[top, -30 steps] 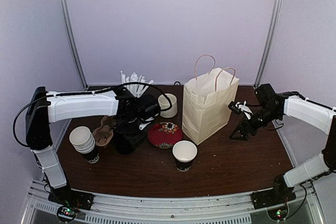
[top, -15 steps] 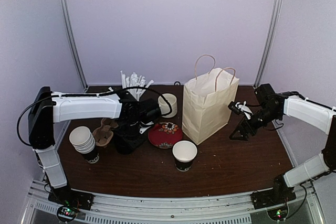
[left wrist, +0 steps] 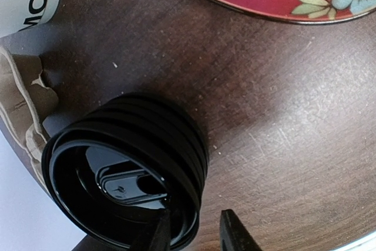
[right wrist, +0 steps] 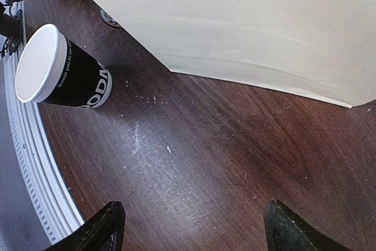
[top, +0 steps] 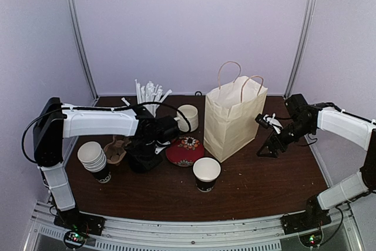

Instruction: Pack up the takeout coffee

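One takeout coffee cup (top: 206, 173), black with white lettering and no lid on it, stands near the table's front centre; the right wrist view shows this cup (right wrist: 59, 74) too. A stack of black plastic lids (left wrist: 126, 168) sits left of the red plate. My left gripper (left wrist: 197, 234) hangs over the lid stack (top: 141, 158), jaws narrow but open: one finger is inside the top lid's rim, the other outside with table showing between it and the rim. My right gripper (right wrist: 197, 227) is wide open over bare table beside the paper bag (top: 235, 119).
A stack of nested cups (top: 94, 158) and a cardboard carrier (top: 116, 149) stand at the left. The red flowered plate (top: 184, 150), a cream mug (top: 188, 117) and a white straw-filled cup (top: 150, 95) sit behind the lids. The right gripper (top: 268, 147) is right of the bag.
My left gripper's jaws have narrowed around the top lid's rim, and the left arm has shifted slightly down. The right arm has not moved.
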{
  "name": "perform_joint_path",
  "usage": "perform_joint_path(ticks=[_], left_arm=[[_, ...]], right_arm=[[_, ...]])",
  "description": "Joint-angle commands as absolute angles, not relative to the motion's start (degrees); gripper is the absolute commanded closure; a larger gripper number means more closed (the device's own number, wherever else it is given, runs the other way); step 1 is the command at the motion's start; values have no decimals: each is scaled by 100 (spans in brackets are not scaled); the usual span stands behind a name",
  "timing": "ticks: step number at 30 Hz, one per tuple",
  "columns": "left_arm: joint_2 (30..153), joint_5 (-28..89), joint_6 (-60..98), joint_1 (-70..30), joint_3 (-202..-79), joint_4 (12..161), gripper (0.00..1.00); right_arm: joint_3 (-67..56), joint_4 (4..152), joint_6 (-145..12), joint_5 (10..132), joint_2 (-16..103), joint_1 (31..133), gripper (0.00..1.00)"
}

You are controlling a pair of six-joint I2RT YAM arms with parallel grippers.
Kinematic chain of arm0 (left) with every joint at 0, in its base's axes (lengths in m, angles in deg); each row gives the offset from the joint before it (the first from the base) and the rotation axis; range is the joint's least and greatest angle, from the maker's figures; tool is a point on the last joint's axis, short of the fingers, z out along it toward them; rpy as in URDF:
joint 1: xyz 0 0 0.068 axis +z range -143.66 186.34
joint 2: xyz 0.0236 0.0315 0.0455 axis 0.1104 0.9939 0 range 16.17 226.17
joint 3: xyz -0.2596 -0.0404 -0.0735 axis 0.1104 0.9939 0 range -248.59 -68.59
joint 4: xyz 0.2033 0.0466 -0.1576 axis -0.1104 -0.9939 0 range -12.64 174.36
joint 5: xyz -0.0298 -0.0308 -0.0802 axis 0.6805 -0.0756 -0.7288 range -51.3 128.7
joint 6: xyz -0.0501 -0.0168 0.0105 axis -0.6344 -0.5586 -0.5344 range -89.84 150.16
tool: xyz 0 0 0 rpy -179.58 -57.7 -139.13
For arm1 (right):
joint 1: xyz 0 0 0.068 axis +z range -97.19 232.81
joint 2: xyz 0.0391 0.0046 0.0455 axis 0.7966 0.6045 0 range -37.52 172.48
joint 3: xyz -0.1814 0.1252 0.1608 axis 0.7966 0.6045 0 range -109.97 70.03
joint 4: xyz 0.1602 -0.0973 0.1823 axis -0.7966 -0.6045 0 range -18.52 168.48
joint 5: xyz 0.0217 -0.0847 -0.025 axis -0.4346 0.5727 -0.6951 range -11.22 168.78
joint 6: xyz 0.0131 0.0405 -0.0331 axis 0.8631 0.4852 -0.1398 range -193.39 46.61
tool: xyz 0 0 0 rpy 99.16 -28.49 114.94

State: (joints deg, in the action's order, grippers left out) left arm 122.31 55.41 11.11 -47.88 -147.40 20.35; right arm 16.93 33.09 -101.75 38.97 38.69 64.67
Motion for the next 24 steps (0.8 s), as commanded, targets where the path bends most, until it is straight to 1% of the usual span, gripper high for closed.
perform_joint_path(ticks=[1, 6, 12, 24], left_arm=[[12282, 5664, 1047, -4807, -14667, 2158, 74], [12185, 5593, 1034, -4806, -14676, 2150, 79], [12070, 5571, 986, -4803, -14785, 1998, 80], [11902, 5557, 968, -4806, -14961, 1766, 85]], right_arm=[[1563, 3265, -10248, 3972, 3895, 6458, 14], [1563, 3269, -10248, 3976, 3918, 6454, 14], [1570, 3270, -10242, 3976, 3937, 6459, 14], [1554, 3270, -10248, 3982, 3956, 6467, 14]])
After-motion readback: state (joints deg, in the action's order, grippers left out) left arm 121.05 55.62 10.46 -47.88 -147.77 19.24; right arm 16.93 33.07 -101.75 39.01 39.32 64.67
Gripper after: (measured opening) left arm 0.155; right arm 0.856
